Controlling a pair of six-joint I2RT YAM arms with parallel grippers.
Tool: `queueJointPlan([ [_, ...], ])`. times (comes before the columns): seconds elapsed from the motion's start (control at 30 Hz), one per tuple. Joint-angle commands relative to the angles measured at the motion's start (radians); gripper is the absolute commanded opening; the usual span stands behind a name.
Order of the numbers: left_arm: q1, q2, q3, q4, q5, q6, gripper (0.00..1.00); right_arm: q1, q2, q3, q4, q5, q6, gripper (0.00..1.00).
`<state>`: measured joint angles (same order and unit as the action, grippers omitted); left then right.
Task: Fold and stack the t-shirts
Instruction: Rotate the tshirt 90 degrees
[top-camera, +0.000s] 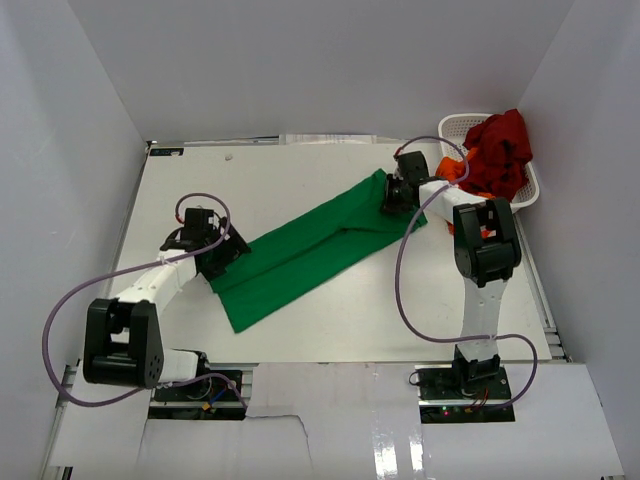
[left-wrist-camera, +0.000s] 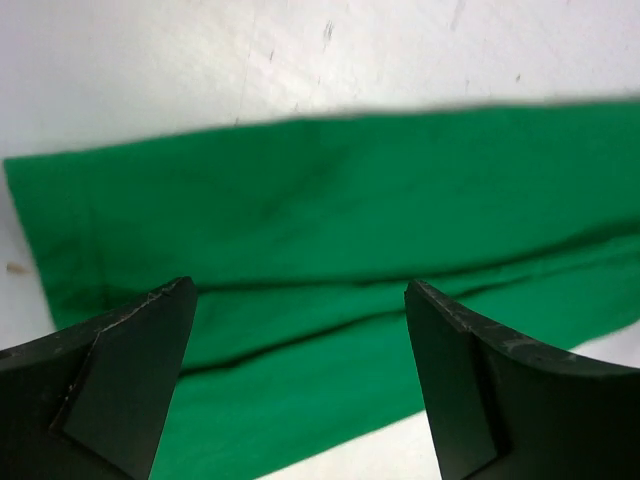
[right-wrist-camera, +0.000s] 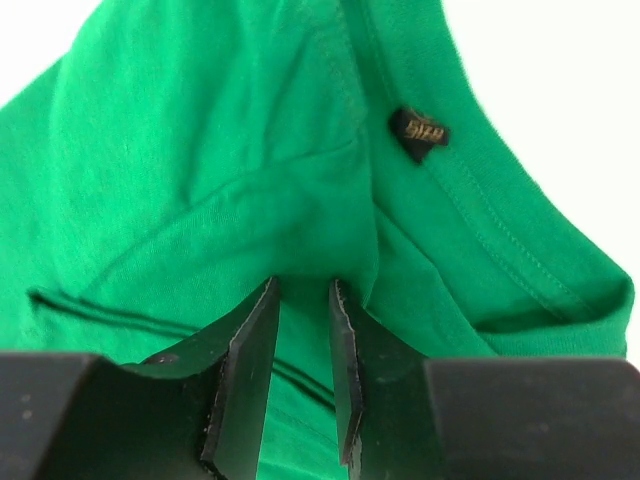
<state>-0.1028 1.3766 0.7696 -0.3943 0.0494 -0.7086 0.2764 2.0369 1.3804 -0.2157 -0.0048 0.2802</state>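
The bright green t-shirt (top-camera: 310, 250) lies folded into a long strip running diagonally across the table. My right gripper (top-camera: 393, 195) is at the strip's far right end, by the collar. In the right wrist view the right gripper (right-wrist-camera: 303, 283) has its narrow jaws slightly open over the green t-shirt (right-wrist-camera: 200, 150), close to the dark neck label (right-wrist-camera: 418, 132). My left gripper (top-camera: 222, 255) hovers over the near left end. The left gripper (left-wrist-camera: 298, 287) is wide open there, with the green t-shirt (left-wrist-camera: 330, 220) flat beneath it. The dark red t-shirt (top-camera: 500, 145) and the orange t-shirt (top-camera: 452, 168) sit bunched in the basket.
A white lattice basket (top-camera: 455, 125) stands at the table's far right corner, just behind the right arm. White walls close in the table on the left, back and right. The right arm's purple cable (top-camera: 402, 290) loops over the table near the shirt.
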Motion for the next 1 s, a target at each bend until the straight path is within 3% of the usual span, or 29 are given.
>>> queueJointPlan([
  [0.0,-0.046,-0.111,-0.076,-0.044,0.004,-0.072,0.96,-0.029,0.193,0.121,-0.031,-0.072,-0.016,0.34],
  [0.3,-0.277,-0.149,-0.167,-0.043,0.046,-0.213,0.97,-0.055,0.445,0.596,-0.076,-0.276,0.028,0.36],
  [0.4,-0.363,-0.120,-0.199,-0.016,0.036,-0.253,0.98,-0.057,0.502,0.670,-0.074,-0.317,0.048,0.36],
  [0.57,-0.544,-0.042,-0.207,0.057,0.041,-0.341,0.98,-0.059,0.578,0.744,-0.056,-0.348,0.085,0.37],
  [0.73,-0.751,0.070,-0.068,0.058,-0.003,-0.413,0.98,-0.072,0.643,0.831,-0.039,-0.383,0.111,0.38],
  [0.97,-0.769,0.026,0.104,-0.108,-0.132,-0.384,0.98,-0.085,0.571,0.754,0.053,-0.402,0.090,0.39],
])
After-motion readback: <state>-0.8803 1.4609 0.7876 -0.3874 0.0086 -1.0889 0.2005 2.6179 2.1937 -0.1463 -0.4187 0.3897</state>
